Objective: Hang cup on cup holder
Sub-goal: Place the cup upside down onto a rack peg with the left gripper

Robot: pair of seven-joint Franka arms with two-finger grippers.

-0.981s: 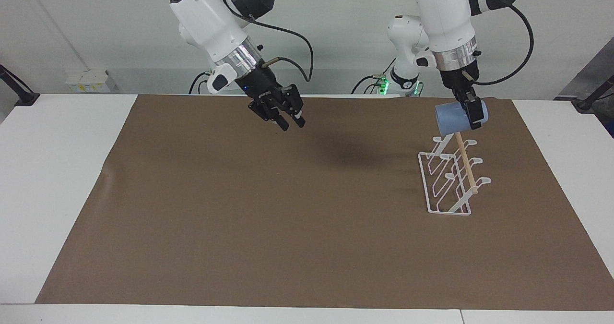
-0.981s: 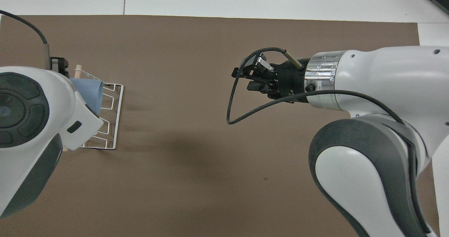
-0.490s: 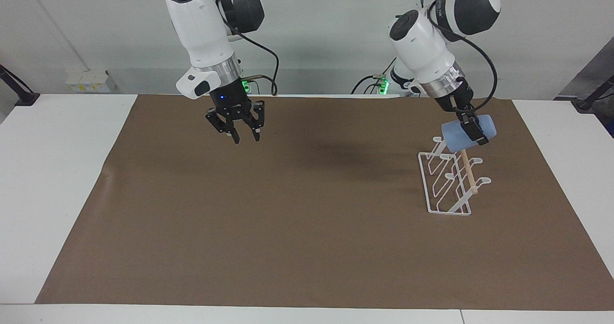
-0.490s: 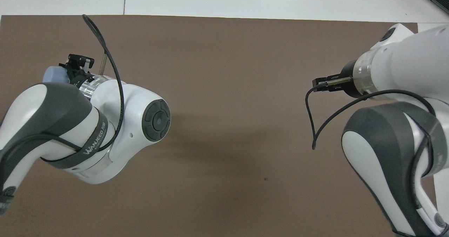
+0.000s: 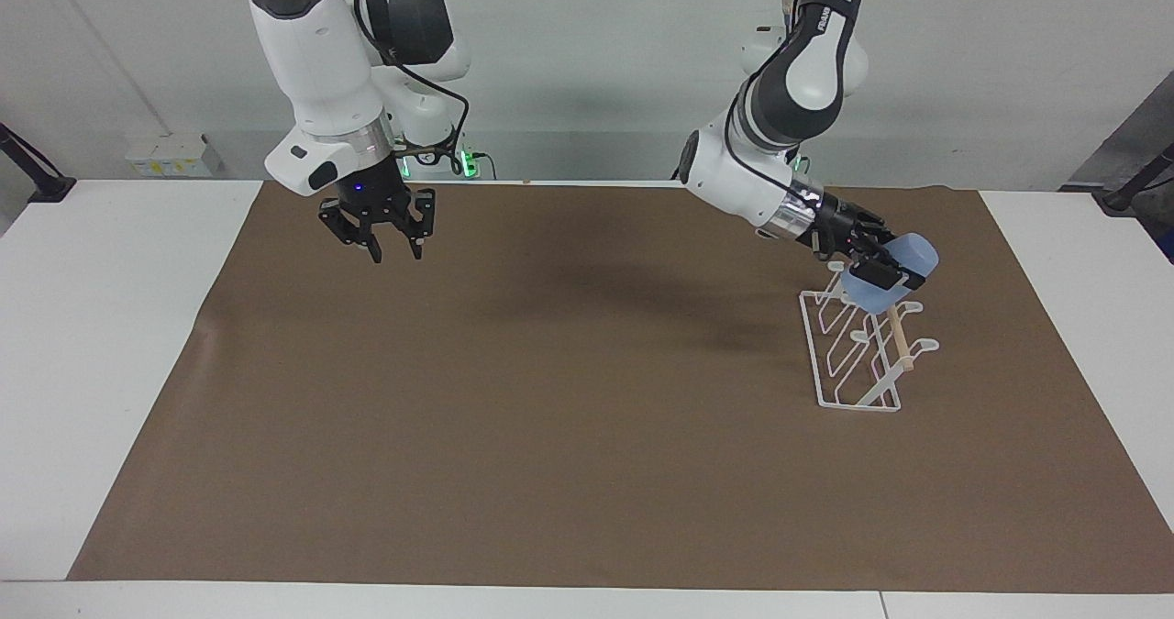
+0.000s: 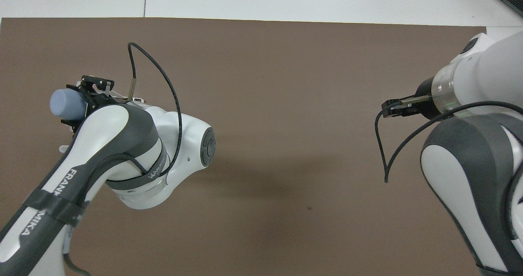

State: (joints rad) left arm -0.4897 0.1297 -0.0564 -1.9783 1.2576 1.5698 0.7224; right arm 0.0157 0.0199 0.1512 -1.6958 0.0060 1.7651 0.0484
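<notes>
Facing view: my left tool (image 5: pixel 882 265) grips the light-blue cup (image 5: pixel 894 270) tilted over the white wire cup holder (image 5: pixel 858 344), to slip onto a prong; my right tool (image 5: pixel 385 234) waits spread above the worktop (image 5: pixel 550 436).

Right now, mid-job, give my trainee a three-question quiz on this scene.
1. True or false: the cup stands upright on the brown mat.
2. Which end effector carries the cup? A) left B) right C) neither
3. Fill in: the right end effector hangs over the ____, carrying nothing.

Key
1. False: the cup is tilted in the air, over the cup holder.
2. A: the left end effector is shut on it.
3. Mat: it is open, toward the right arm's end of the table, where that arm waits.
</notes>
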